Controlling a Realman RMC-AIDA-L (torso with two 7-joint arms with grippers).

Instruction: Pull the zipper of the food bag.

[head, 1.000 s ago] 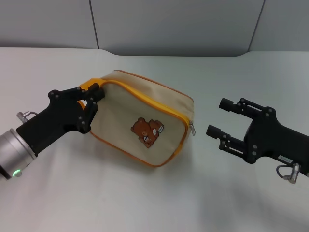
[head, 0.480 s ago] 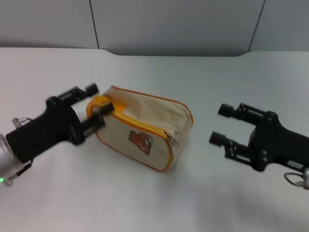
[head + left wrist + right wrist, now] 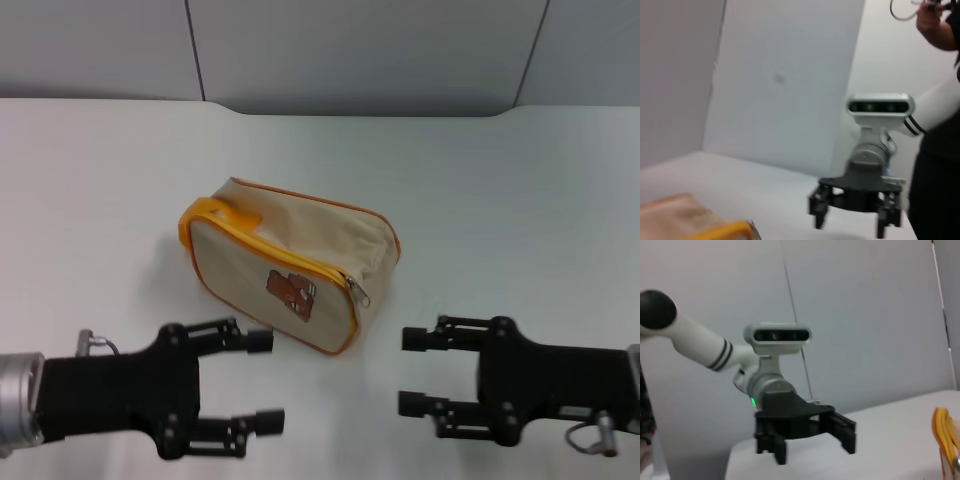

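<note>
The beige food bag [image 3: 290, 262] with orange-yellow piping lies on the white table, bear patch facing me, touched by neither gripper. Its silver zipper [image 3: 358, 293] pull hangs at the bag's near right corner. My left gripper [image 3: 264, 381] sits low at the front left, open and empty, short of the bag. My right gripper [image 3: 411, 371] is at the front right, open and empty, facing the left one. The left wrist view shows a corner of the food bag [image 3: 695, 225] and the right gripper [image 3: 854, 214] farther off. The right wrist view shows the left gripper [image 3: 812, 442] and the bag's orange edge [image 3: 942, 432].
The white table [image 3: 500, 200] stretches wide around the bag, ending at a grey wall [image 3: 350, 50] behind. A person [image 3: 940, 125] stands at the edge of the left wrist view.
My left gripper let go of the bag's orange loop and pulled back to the front. The bag settled on the table. The right gripper also drew back and turned inward.
</note>
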